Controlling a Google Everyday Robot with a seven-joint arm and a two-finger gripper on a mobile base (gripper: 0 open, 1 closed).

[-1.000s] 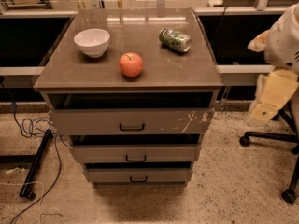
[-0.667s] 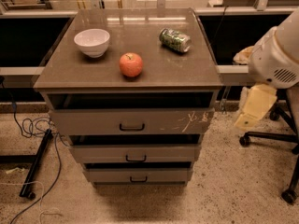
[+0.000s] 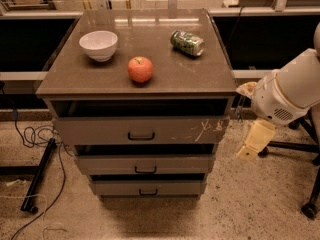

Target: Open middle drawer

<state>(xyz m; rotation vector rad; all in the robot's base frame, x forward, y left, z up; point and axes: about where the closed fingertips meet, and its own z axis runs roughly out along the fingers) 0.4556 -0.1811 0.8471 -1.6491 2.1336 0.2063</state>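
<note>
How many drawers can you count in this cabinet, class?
3: the scratched top drawer, the middle drawer below it, and the bottom drawer lowest. None seems hidden. The gripper hangs right of the cabinet.

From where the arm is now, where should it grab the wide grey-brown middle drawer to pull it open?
Take the small black centre handle of the middle drawer, straight from the front: it is the only hold on that flat face. The gripper hangs right of the cabinet, so it must swing round first.
</note>
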